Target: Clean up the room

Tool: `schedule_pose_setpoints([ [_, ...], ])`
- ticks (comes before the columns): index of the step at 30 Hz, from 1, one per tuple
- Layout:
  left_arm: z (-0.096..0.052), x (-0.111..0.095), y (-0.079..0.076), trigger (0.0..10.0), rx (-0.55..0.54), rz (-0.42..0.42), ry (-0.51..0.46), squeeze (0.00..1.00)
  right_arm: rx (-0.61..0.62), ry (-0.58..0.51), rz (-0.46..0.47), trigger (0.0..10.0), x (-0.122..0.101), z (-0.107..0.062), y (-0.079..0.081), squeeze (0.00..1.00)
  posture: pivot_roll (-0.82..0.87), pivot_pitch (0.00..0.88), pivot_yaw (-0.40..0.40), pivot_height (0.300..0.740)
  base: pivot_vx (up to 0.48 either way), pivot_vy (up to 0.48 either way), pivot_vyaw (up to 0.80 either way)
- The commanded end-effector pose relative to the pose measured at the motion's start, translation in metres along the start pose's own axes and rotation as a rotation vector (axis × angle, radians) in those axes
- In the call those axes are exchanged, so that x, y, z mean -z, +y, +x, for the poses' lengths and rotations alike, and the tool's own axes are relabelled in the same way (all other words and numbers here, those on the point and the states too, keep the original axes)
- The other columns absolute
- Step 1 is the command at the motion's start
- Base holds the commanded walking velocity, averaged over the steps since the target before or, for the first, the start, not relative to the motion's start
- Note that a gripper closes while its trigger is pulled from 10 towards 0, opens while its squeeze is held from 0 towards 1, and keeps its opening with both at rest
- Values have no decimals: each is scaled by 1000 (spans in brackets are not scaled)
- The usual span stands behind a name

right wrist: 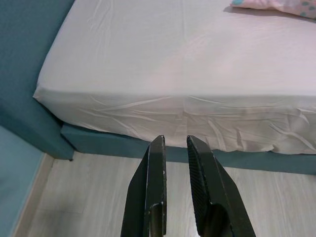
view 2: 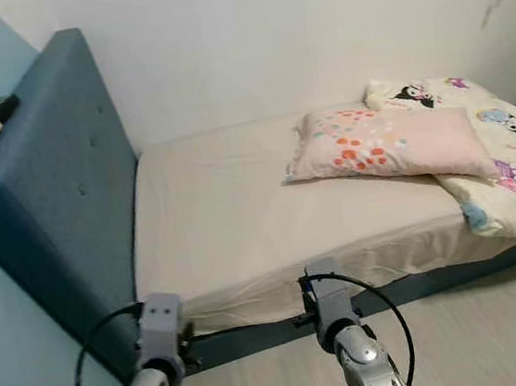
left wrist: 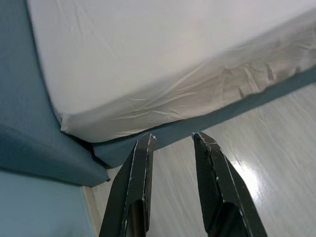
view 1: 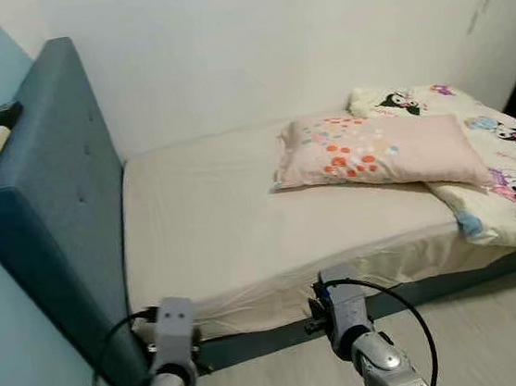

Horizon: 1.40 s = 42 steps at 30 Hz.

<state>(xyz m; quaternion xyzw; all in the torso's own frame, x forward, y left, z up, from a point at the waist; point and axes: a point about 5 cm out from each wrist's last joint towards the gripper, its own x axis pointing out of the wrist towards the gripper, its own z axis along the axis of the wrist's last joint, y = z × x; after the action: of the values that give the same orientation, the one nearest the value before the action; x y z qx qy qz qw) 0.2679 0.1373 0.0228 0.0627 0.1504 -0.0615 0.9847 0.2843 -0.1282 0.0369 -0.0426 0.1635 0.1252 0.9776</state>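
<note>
Crookedly, a pink dotted pillow (view 1: 374, 150) overlaps a cartoon-print blanket (view 1: 507, 169); left hand (left wrist: 173, 140) and right hand (right wrist: 175, 142) released.

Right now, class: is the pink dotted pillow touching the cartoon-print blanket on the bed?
Touching. The left eye view shows the pink pillow lying with its right end over the cartoon-print blanket, with no gap between them.
</note>
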Motion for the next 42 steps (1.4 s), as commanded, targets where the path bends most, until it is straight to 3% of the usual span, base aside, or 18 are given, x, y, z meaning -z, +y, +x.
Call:
schedule_pose_setpoints([
  [1, -1, 1, 1, 10000, 14, 24, -4, 0, 0, 5, 5, 10000, 3, 0, -1, 0, -2, 64, -13, 740, 0, 0, 0],
  [23, -3, -5, -4, 10000, 77, -22, -63, 0, -23, 5, 13, 10000, 9, 0, 4, 0, -10, 59, -19, 740, 0, 0, 0],
  [28, -3, -5, -4, 10000, 81, 40, -61, 0, -22, 10, 17, 10000, 11, -1, 5, 0, -11, 58, -21, 740, 0, 0, 0],
  [42, -2, -6, -4, 10000, 59, 29, -68, 0, -25, 15, 23, 10000, 12, -1, 7, 0, -10, 62, -19, 740, 0, 0, 0],
])
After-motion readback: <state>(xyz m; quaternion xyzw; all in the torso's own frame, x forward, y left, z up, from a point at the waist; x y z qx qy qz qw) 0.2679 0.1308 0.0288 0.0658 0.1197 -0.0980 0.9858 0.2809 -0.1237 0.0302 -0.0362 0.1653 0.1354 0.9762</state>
